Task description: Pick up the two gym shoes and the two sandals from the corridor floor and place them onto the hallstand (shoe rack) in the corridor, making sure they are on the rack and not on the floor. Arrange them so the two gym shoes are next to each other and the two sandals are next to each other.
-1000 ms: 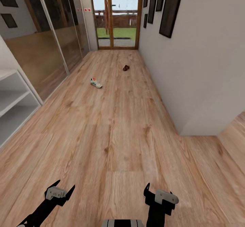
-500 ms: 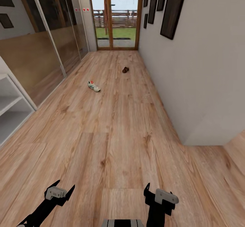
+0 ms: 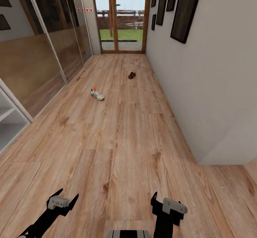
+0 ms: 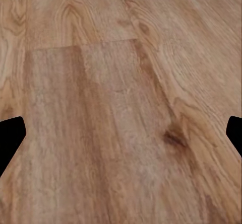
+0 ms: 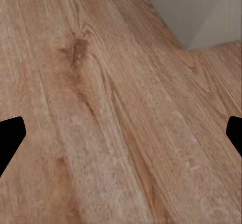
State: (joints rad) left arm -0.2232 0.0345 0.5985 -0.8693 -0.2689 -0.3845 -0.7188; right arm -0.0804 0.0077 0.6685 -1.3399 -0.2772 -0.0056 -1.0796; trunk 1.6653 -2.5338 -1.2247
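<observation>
At the bottom of the head frame the left pincer [image 3: 63, 201] and the right pincer [image 3: 167, 206] are held low over the corridor floor [image 3: 121, 152], and nothing is gripped by either; in both wrist views the dark fingertips are seen far apart at the frame edges, with only warm wood-grain planks, knots and seams between them. At the left edge a corner of a pale grey shelved unit [image 3: 9, 124] is caught, probably the hallstand, though too little is shown to be sure. Further up, left of centre, a gym shoe [image 3: 96, 94] is seen lying on the planks: cream-white, with green striping and an orange-red patch. It is judged light, with a firm sole and a soft, yielding upper, so a hold across the sides or the heel collar is favoured over the laces. Beyond it, above centre, a dark brown sandal [image 3: 131, 75] is picked out, well apart from the sneaker; it is judged lighter and flatter, with smooth leather that could slip, best taken by the strap or across the sole edges. At the far end a glazed wooden door [image 3: 123, 17] closes the corridor.
</observation>
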